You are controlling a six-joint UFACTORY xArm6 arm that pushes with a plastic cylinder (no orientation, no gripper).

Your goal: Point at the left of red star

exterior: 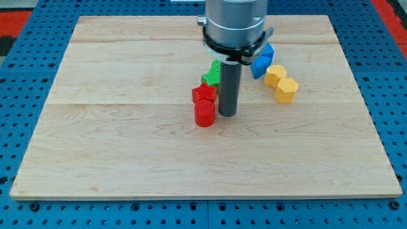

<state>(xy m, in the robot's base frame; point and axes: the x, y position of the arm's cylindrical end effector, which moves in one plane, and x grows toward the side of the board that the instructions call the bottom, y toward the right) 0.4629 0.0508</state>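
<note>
The red star [203, 93] lies near the middle of the wooden board [114, 127]. A red cylinder [204, 113] touches it just below. My tip [227, 114] is on the board just to the right of the red cylinder and below-right of the red star, very close to both. The rod rises from the tip to the arm's grey body at the view's top.
A green block [212, 74] sits just above-right of the red star, partly behind the rod. A blue block [261, 62] lies to the right of the rod. Two yellow blocks [280, 83] lie right of it. Blue perforated table surrounds the board.
</note>
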